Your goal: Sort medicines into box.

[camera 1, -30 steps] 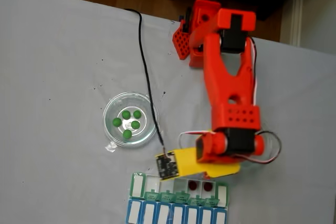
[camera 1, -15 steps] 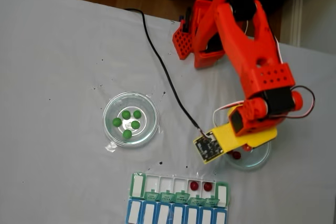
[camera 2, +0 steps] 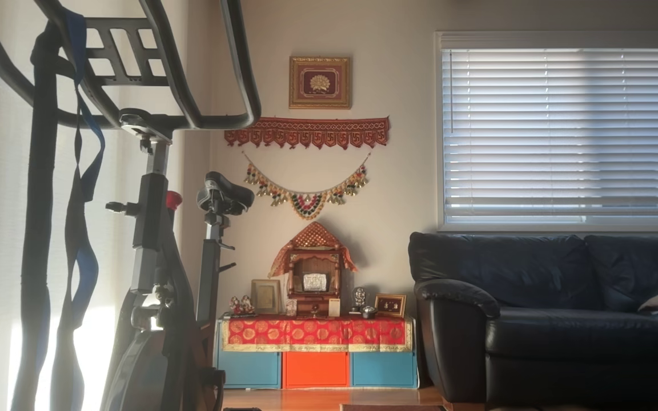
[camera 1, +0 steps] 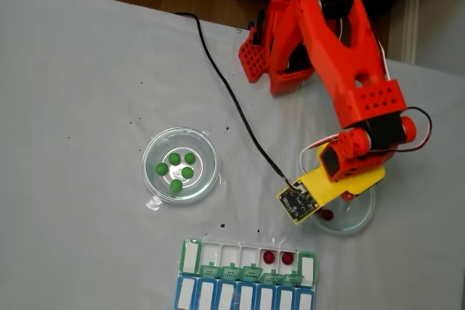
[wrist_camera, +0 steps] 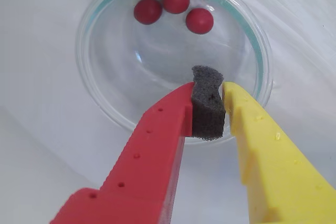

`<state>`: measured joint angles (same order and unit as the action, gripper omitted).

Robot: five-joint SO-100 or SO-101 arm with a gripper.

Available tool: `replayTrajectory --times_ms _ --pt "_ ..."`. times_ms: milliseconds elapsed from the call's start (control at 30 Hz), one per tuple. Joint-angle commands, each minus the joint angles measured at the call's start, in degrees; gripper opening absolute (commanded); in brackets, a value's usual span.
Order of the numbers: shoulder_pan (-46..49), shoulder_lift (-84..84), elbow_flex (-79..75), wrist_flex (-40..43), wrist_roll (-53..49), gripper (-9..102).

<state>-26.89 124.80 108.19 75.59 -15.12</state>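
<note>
Gripper (wrist_camera: 207, 95) of mine, jaws nearly closed on only their foam pad, hovers over three small, smooth, roll-prone dark red balls (wrist_camera: 175, 0) just ahead in a clear round dish (wrist_camera: 100, 103); pinch one across its middle.

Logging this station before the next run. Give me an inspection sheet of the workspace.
Surface: grey table, a few black specks.
Job's things: five green balls in the left clear dish; three red balls in the right clear dish; two red balls in the green-lidded box.
Clutter: blue-lidded row beside the box.
Grippers: gripper above the right dish, jaws shut on their foam pad, no ball held.
Cables: black cable across the table to the wrist.
Surroundings: exercise bike, sofa, blinds.
</note>
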Motion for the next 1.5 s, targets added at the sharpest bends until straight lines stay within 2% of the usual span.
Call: replayTrajectory --times_ms 0,600,1133,1467 --pt "-0.26 1.23 -2.37 -0.79 -1.41 1" --pt "-1.67 -7.82 0.26 -7.12 -5.89 2" --pt "-0.53 -9.84 2.29 -9.84 -17.93 2" --pt "-0.79 -11.87 2.72 -11.60 -19.69 2"
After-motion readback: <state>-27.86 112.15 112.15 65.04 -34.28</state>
